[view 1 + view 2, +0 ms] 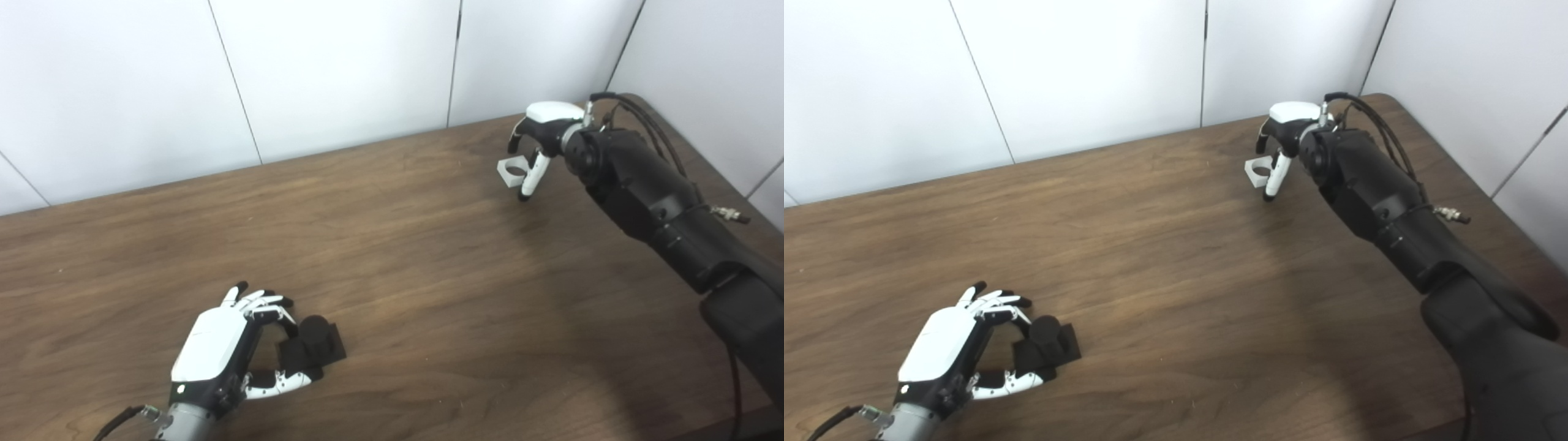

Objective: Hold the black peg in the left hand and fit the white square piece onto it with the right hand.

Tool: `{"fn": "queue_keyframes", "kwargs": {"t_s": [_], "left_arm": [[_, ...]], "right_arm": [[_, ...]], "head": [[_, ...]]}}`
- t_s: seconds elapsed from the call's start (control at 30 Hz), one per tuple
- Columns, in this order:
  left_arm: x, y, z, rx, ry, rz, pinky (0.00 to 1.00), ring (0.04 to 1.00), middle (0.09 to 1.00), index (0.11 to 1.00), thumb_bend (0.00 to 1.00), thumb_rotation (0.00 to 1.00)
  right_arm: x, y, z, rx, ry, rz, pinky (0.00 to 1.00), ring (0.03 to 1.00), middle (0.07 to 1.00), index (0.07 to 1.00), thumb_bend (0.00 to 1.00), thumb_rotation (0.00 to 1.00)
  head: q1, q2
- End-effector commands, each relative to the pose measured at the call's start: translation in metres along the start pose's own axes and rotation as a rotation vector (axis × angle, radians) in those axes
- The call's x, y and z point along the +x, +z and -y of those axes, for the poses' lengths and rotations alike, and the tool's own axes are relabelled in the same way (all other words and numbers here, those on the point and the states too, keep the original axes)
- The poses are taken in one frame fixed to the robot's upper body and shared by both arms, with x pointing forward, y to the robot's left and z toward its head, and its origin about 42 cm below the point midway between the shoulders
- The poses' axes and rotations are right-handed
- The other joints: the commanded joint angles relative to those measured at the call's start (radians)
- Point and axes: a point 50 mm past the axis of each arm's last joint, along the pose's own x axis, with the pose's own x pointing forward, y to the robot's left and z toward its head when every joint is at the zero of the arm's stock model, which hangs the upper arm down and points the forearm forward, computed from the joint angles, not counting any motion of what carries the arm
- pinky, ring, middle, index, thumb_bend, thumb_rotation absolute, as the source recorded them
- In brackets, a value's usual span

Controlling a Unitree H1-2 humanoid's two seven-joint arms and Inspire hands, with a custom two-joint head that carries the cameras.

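The black peg (315, 344) stands on its square black base on the table near the front left. My left hand (211, 349) is curled around it, fingertips against the peg's top and the thumb under the base's near edge. At the far right lies the white square piece (509, 171), which has a round hole. My right hand (545, 131) is open around it, fingers behind and the thumb (1277, 174) in front. I cannot tell whether the piece rests on the table or hangs just above it.
The brown wooden table (416, 257) meets white wall panels (343, 67) at the back and on the right. My black right forearm (661, 202) with its cables crosses the right side of the table.
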Motion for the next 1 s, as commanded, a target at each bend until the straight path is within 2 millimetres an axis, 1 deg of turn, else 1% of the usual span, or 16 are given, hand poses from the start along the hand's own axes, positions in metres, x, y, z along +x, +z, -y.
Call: {"fn": "queue_keyframes", "kwargs": {"t_s": [0.0,0.37,0.53,0.87,0.97], "left_arm": [[-0.008,-0.002,0.007,0.020,-0.048,-0.016,1.00,0.865,0.768,0.486,0.52,0.05],[-0.008,-0.002,0.009,0.021,-0.049,-0.019,1.00,0.864,0.768,0.486,0.52,0.05],[-0.009,-0.002,0.009,0.023,-0.048,-0.022,1.00,0.862,0.768,0.486,0.52,0.05],[-0.009,-0.002,0.008,0.020,-0.049,-0.023,1.00,0.866,0.771,0.486,0.52,0.05],[-0.009,-0.001,0.008,0.018,-0.044,-0.018,1.00,0.861,0.768,0.486,0.52,0.05]], "right_arm": [[-0.002,-0.001,0.037,-0.015,-0.106,-0.007,1.00,0.991,0.919,0.717,0.89,0.17],[-0.001,-0.006,0.031,-0.021,-0.097,-0.007,1.00,0.986,0.898,0.694,0.88,0.16],[0.000,-0.008,0.030,-0.037,-0.091,-0.017,1.00,0.982,0.900,0.668,0.87,0.18],[-0.003,-0.013,0.030,-0.018,-0.098,-0.014,1.00,0.984,0.894,0.639,0.87,0.16],[-0.002,-0.013,0.027,-0.005,-0.107,-0.001,1.00,0.971,0.879,0.610,0.87,0.13]], "head": [[0.000,0.002],[0.000,0.005],[0.002,0.005],[-0.003,0.003],[-0.002,0.003]]}}
